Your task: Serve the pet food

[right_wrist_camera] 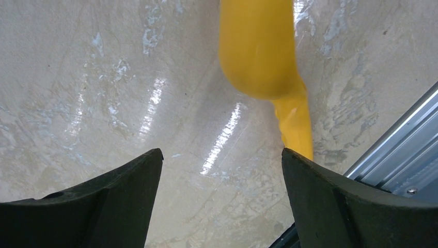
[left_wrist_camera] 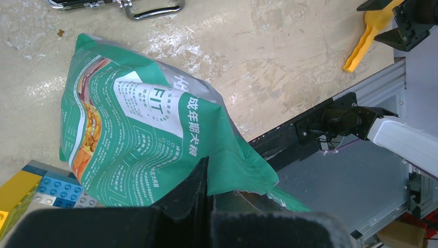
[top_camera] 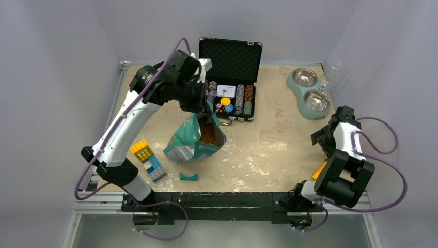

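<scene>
"What is the left gripper (top_camera: 199,109) doing?"

"Its fingers are squeezed together on the top edge of the green bag (top_camera: 185,145). The bag hangs just under it, and the bottom of the bag sits on the table (top_camera: 268,150)."

"Where is the pet food (top_camera: 209,135)?"

"Inside the bag, right below that gripper. The little brown bits show in the bag's open mouth."

"And the right gripper (right_wrist_camera: 222,160)?"

"Its fingers are wide apart, and there is nothing between them. It points down at the table. A yellow scoop (right_wrist_camera: 258,51) lies just in front of it, with the thin end near one finger."

"Does it touch the scoop?"

"I can't tell."

"What else is there?"

"An open case (top_camera: 230,77) of chips is just behind the left gripper. The double bowl (top_camera: 310,93) is far off to its side, behind the right gripper."
</scene>
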### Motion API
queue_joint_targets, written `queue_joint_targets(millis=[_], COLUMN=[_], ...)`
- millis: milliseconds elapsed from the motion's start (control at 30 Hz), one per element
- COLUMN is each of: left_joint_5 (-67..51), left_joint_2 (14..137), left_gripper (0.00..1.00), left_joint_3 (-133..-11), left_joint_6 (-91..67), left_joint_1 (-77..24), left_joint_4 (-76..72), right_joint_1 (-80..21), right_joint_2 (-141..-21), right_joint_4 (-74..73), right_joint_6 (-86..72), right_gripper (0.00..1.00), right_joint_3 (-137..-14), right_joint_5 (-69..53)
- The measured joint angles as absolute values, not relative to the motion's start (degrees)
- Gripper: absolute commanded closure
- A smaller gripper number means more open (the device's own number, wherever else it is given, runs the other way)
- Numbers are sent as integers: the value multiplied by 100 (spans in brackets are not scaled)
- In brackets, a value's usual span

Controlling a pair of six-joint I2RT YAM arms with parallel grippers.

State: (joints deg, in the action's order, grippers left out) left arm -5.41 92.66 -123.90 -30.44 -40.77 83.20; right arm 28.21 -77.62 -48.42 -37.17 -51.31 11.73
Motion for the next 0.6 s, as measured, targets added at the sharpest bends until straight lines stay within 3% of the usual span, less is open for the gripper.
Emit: queue_joint_targets(millis=[467,600], left_joint_5=[-624,-615], left_joint_2=[9015,8945], left_gripper=[100,100], left_joint_3=[-12001,-11935], left_joint_6=[-3055,-3055], left_joint_1=[-4075,-4071], left_joint_4=[8051,8014], right_joint_1=[3273,3518], right_joint_2=[-7889,-7887], right_joint_4=[-5017,-4941], right_joint_6=[-3566,-3463], right_gripper=[11,15], right_joint_3=[-5011,-5009], right_joint_5=[1422,1356])
